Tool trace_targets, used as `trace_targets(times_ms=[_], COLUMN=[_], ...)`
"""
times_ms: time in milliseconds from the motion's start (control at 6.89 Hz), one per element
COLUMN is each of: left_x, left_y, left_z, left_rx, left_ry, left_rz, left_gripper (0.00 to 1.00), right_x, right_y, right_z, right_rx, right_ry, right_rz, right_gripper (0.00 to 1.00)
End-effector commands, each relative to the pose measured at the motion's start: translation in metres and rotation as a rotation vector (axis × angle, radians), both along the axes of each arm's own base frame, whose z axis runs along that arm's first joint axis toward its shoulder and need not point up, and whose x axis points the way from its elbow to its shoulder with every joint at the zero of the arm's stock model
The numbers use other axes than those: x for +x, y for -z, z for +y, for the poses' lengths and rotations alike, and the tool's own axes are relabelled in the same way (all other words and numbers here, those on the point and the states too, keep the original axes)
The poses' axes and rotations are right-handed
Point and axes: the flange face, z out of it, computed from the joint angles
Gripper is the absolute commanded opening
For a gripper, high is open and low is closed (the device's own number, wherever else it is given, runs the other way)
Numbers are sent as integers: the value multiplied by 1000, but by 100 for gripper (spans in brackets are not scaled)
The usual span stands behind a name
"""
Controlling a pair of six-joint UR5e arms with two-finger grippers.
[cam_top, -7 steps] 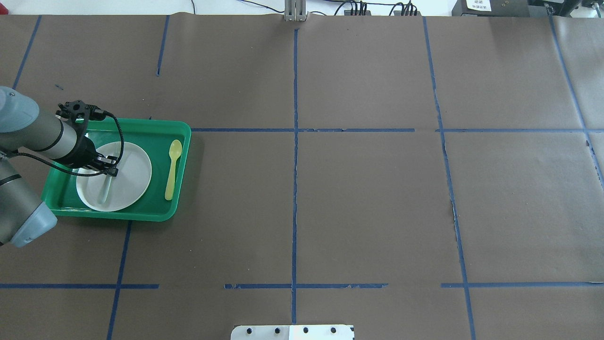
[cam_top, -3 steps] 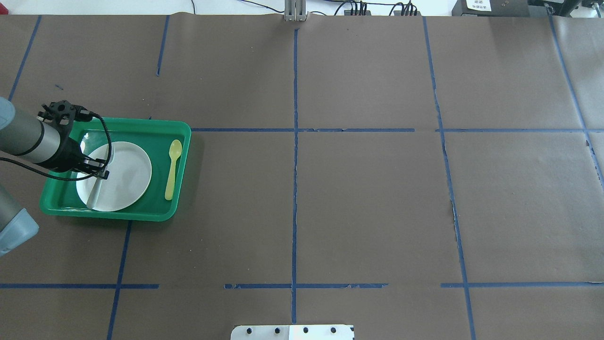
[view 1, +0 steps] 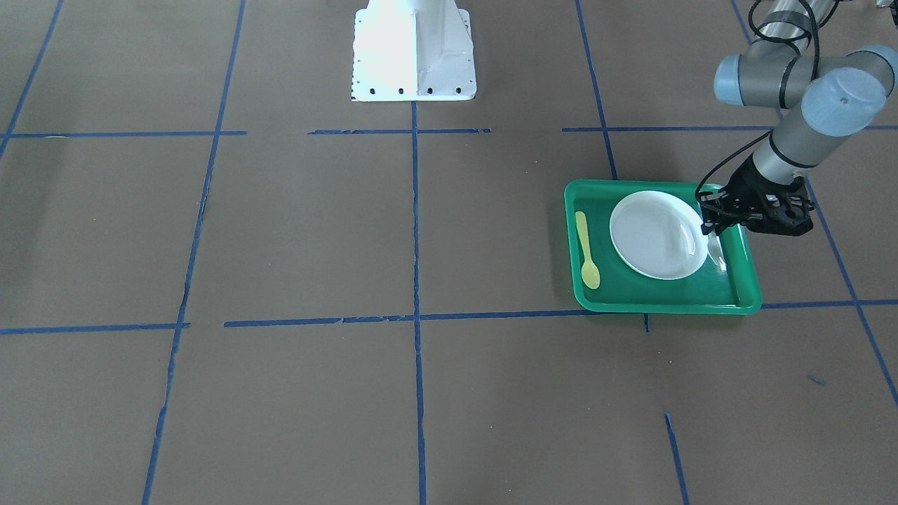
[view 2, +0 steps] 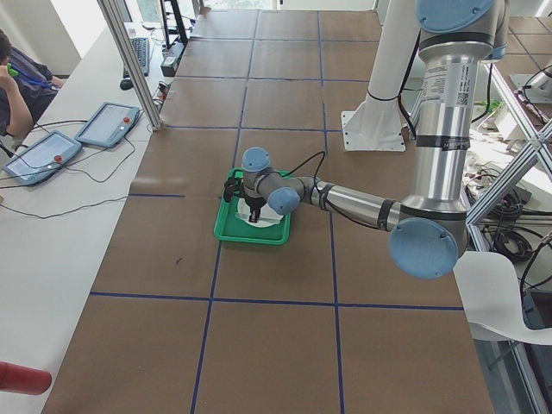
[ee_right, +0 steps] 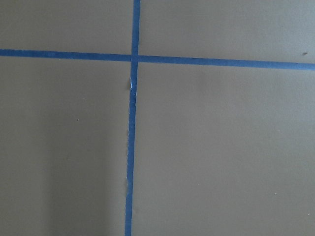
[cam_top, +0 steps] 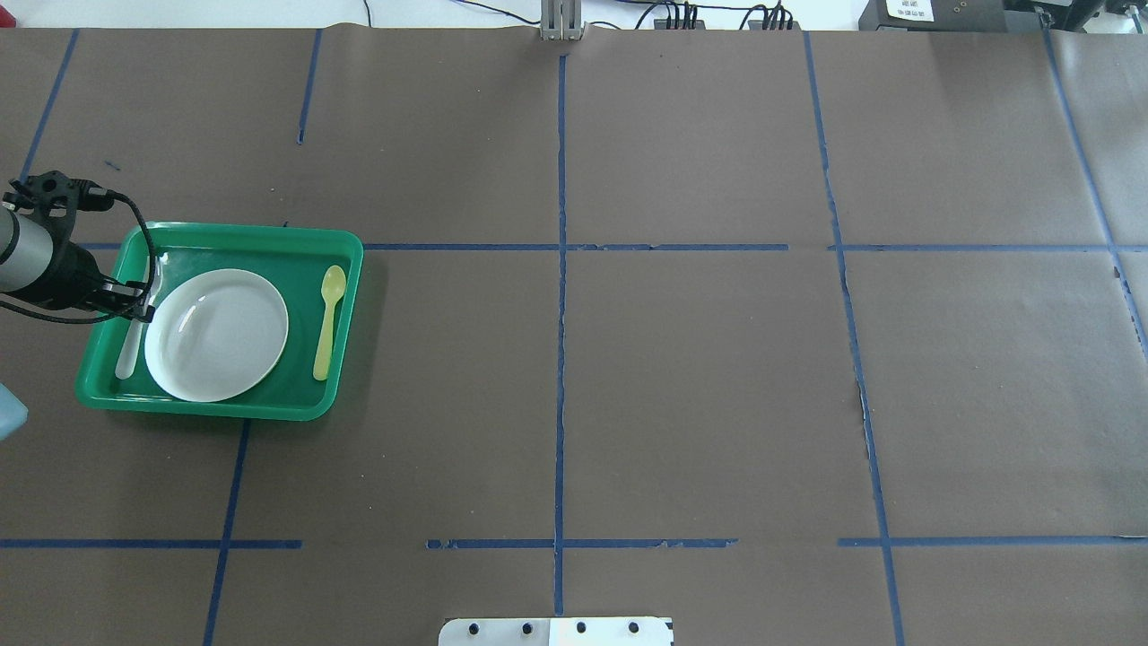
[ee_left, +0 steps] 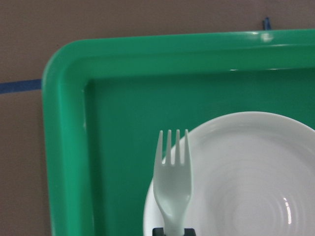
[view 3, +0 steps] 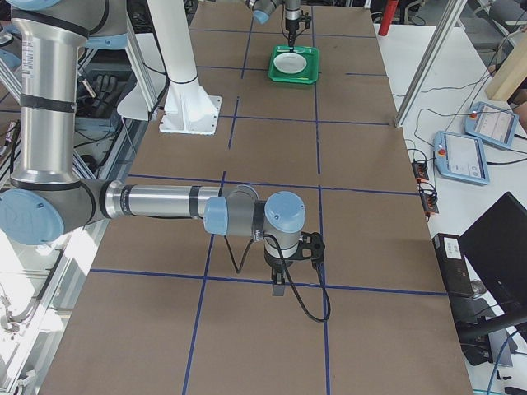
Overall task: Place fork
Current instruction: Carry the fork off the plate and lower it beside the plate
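Note:
The pale translucent fork (cam_top: 126, 355) is gripped by my left gripper (cam_top: 139, 309), which is shut on its handle. It hangs over the left strip of the green tray (cam_top: 224, 408), beside the white plate (cam_top: 215, 334). In the left wrist view the fork (ee_left: 172, 182) points its tines at the tray's (ee_left: 64, 147) far rim, over the plate's (ee_left: 256, 177) edge. The front view shows the left gripper (view 1: 710, 228) and the fork (view 1: 715, 250) at the tray's (view 1: 666, 307) right side. My right gripper (view 3: 277, 288) hangs over bare table, and I cannot tell whether it is open.
A yellow spoon (cam_top: 327, 323) lies in the tray right of the plate in the top view, left of it in the front view (view 1: 586, 249). Brown paper with blue tape lines covers the table. The robot's white base (view 1: 414, 49) stands at the table's middle edge. Tablets (view 2: 103, 125) lie on a side bench.
My left gripper has moved left with the fork, from over the plate's middle to the tray's left strip beside the plate.

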Motion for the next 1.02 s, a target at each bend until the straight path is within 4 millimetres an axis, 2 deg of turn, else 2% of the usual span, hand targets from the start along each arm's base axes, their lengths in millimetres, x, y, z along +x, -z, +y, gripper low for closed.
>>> trace_targets(times_ms=[0, 290, 435, 581, 871], left_x=[-5, -2, 0, 1, -6], left_y=[-16, -16, -20, -23, -9], left_z=[-4, -5, -5, -7, -11], left_rx=[-32, -31, -34, -31, -14], left_ry=[19, 18, 11, 5, 16], left_rz=[-16, -16, -22, -26, -9], left_gripper=[0, 0, 20, 99, 100], right_x=[0, 0, 0, 0, 0], right_y=[0, 0, 0, 0, 0], right_z=[0, 0, 0, 0, 0], right_rx=[1, 1, 0, 1, 0], right_ry=[1, 1, 0, 1, 0], right_rz=[0, 0, 0, 0, 0], right_gripper=[100, 100, 100, 100, 100])
